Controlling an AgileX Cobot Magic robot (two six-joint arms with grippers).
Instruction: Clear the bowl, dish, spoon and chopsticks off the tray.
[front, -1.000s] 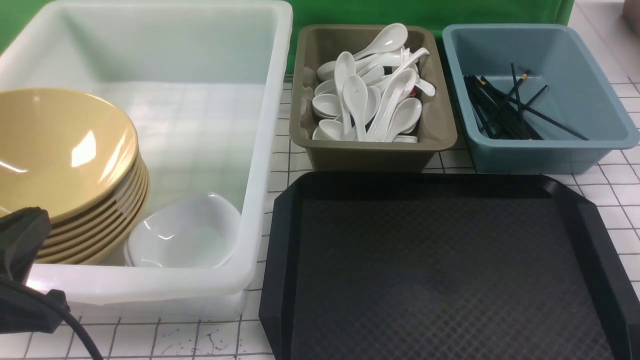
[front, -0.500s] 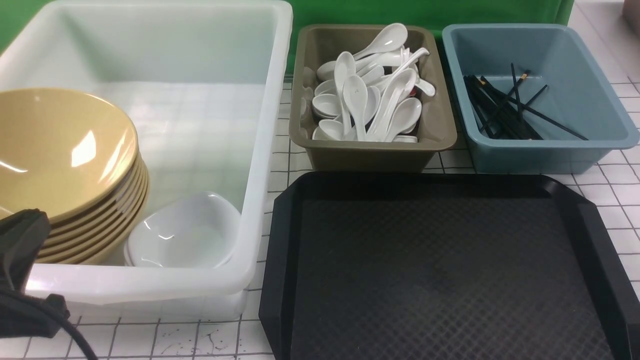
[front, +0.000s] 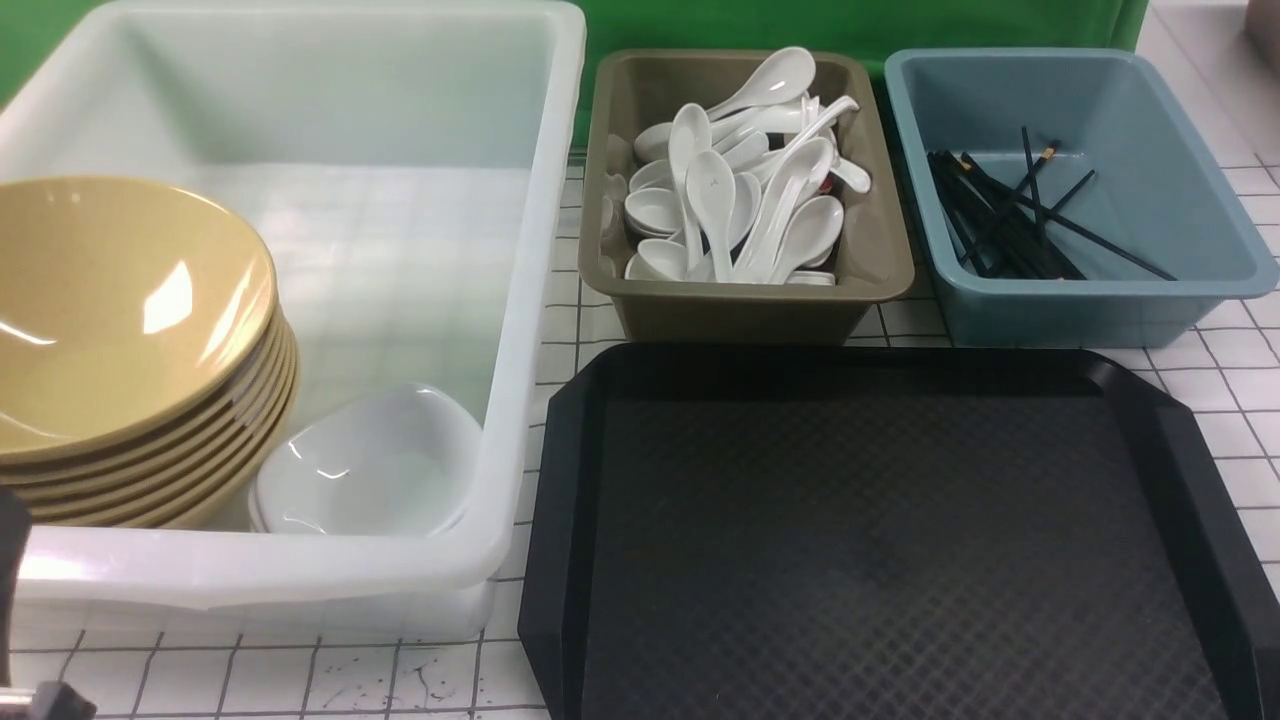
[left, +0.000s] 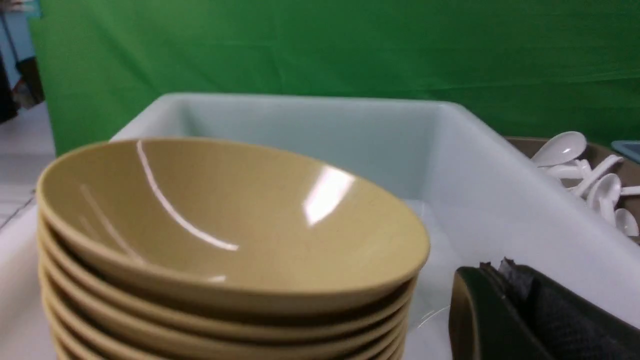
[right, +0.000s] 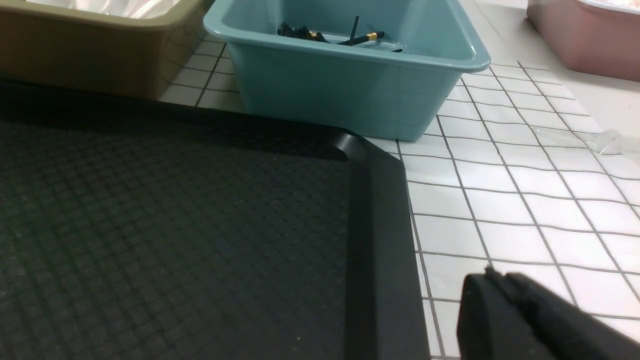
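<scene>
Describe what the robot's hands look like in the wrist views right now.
Only a corner of each shows. The left hand is dark, olive-black plastic with a rounded edge and a finely textured black pad. The right hand is matte black with a ridged, angular edge. No cables or markings are visible on either.

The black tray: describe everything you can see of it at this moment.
The tray is a large black rectangle of plastic-looking material with cut corners, a smooth raised rim and a cross-hatched floor. It lies flat on the white tiled table, just in front of the grey-brown tub and blue tub. Nothing rests on the part in view; its near edge is cut off. No gripper touches it.
</scene>
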